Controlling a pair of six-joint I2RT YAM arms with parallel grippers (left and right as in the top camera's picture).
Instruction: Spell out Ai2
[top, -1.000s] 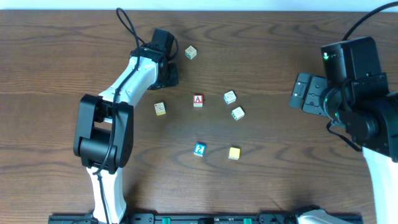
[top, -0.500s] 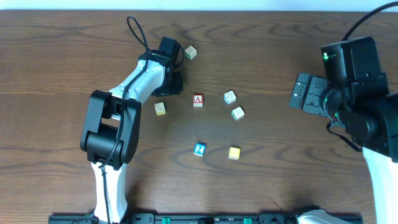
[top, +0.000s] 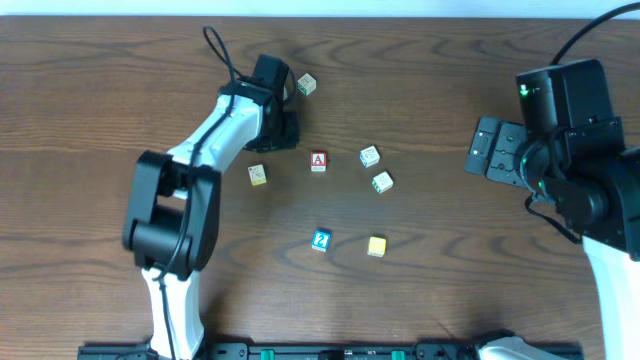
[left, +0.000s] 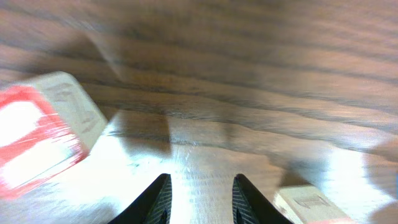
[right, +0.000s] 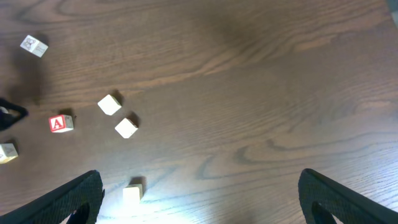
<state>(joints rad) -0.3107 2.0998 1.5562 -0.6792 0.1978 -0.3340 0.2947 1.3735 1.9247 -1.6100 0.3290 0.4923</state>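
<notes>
The red-bordered A block (top: 318, 161) lies mid-table and also shows in the right wrist view (right: 60, 123). The blue 2 block (top: 320, 240) lies nearer the front. Other letter blocks lie around: one at the back (top: 306, 84), one left (top: 257, 174), two right of A (top: 370, 156) (top: 382, 182), and a yellow one (top: 376, 246). My left gripper (top: 283, 131) is open and empty just up and left of the A block. Its wrist view shows its fingers (left: 200, 199) low over the wood, with a blurred red-faced block (left: 34, 146) at the left. My right gripper (top: 478, 150) (right: 208, 199) is wide open and empty at the right.
A pale block (left: 311, 204) lies just right of the left fingertips in the left wrist view. The brown wooden table (top: 450, 280) carries only the blocks. The right arm's black body (top: 570, 130) hangs over the right side.
My left gripper has shifted a little right and forward, closer to the A block. The blocks and the right arm have not moved.
</notes>
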